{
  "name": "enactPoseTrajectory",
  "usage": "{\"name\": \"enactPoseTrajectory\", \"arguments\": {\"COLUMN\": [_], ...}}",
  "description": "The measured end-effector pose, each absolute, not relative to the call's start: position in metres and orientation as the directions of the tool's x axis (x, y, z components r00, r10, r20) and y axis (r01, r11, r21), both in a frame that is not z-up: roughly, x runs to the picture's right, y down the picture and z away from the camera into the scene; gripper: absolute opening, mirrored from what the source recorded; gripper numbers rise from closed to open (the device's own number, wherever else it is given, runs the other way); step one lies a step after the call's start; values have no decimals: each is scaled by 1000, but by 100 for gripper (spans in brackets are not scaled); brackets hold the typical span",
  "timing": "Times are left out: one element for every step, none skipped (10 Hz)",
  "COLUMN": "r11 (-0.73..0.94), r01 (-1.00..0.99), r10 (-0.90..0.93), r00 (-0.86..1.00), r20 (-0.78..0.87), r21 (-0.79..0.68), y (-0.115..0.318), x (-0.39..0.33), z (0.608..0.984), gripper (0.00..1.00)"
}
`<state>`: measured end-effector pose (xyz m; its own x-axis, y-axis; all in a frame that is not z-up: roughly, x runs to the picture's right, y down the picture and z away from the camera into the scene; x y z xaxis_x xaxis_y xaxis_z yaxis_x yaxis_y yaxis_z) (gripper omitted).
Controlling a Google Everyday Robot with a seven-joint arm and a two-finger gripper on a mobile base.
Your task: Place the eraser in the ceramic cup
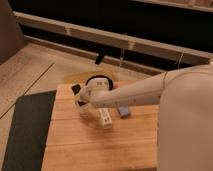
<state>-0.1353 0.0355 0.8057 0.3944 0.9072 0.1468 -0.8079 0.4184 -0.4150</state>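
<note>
Over the pale wooden slatted table [100, 145], the robot's white arm [145, 92] reaches from the right toward the table's far left corner, and the step in hand looks like closing in on the eraser for a pick. To do it well, the arm should settle straight above the block, keep clear of the wide dark round bowl [98, 81] just behind the wrist, and avoid nudging the long white bar with dark marks [105, 118] lying just to the right. The small cream-white ceramic cup [84, 110] shows only partly beneath the pincer [81, 101], near the table's left edge, so the carry afterwards should be very short. Whether the pincer is released or clenched I cannot tell. A small blue-grey rectangular piece [123, 112] lies beside the white bar. The small flat near-black rectangular piece by the bowl's left rim, just left of the wrist, is part of the pincer.
</note>
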Motion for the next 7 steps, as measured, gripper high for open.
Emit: {"name": "enactPoseTrajectory", "arguments": {"r11": [405, 398, 392, 388, 389, 389, 391], "r01": [-811, -811, -811, -811, -810, -811, -811], "r10": [913, 916, 918, 919, 918, 918, 917], "r00": [383, 379, 377, 376, 380, 381, 385], "r20": [139, 132, 124, 118, 114, 109, 107], "r21": [-423, -428, -435, -438, -439, -438, -435], "y": [43, 49, 55, 60, 64, 66, 67], "x": [-138, -139, -142, -142, -142, -140, -139], "z": [801, 801, 800, 801, 803, 805, 806], "gripper": [15, 20, 22, 22, 22, 22, 22]}}
